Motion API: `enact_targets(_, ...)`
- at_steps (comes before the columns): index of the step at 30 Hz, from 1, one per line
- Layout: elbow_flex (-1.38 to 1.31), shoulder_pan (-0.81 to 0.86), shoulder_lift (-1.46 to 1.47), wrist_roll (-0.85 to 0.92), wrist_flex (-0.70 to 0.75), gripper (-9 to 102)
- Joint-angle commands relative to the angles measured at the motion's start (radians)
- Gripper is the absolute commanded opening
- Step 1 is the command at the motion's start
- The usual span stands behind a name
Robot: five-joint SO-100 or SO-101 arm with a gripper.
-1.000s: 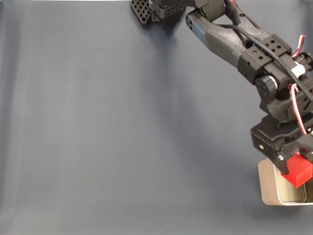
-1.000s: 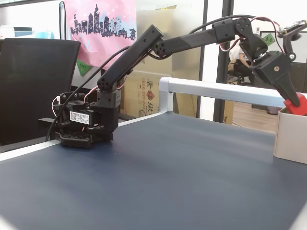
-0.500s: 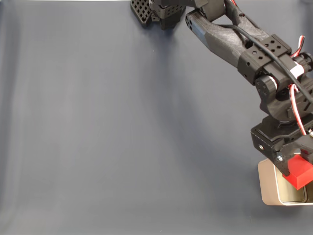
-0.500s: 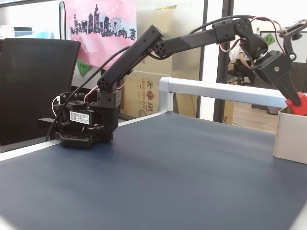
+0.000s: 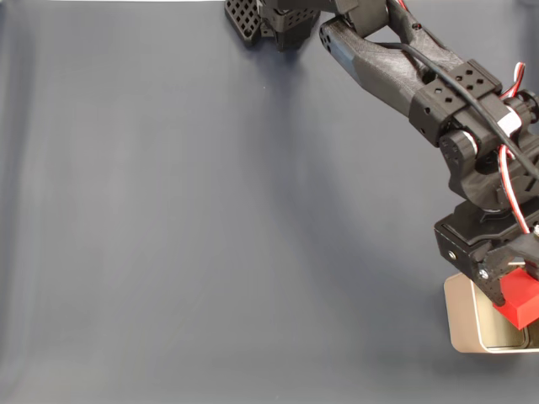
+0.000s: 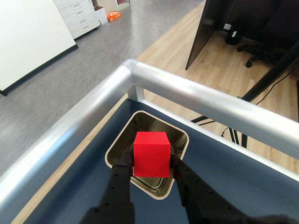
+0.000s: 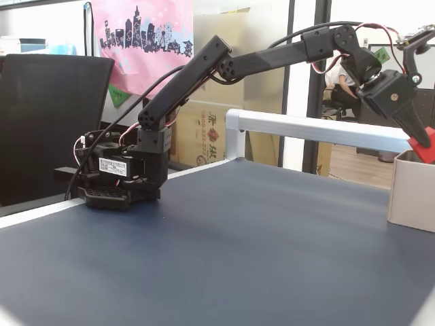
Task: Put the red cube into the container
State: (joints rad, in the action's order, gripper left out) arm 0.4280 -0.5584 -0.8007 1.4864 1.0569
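Observation:
My gripper (image 6: 150, 169) is opening around the red cube (image 6: 151, 154), which is still between both black fingers right above the open container (image 6: 121, 142). In a fixed view from above, the red cube (image 5: 519, 301) hangs over the silvery container (image 5: 462, 318) at the lower right edge. From the side in a fixed view, the red cube (image 7: 426, 149) sits just over the rim of the beige container (image 7: 410, 193), with the gripper (image 7: 423, 144) pointing down at it. The tin's shiny inside holds nothing that I can see.
The dark blue table (image 5: 210, 219) spreads wide to the left of the arm. The arm's base (image 7: 119, 178) stands at the far table edge. A silver rail (image 6: 187, 95) borders the table corner close behind the container.
The gripper with the red cube has shifted slightly further over the container, toward the right edge in both fixed views. The grip has opened a little.

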Motion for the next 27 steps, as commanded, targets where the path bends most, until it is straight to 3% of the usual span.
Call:
enact_targets(1,-0.061,0.006,-0.018,-0.015,-0.023,17)
enact_targets(16,-0.061,0.009,-0.018,-0.028,-0.038,33)
enact_targets(27,-0.060,0.015,-0.015,-0.032,-0.058,33)
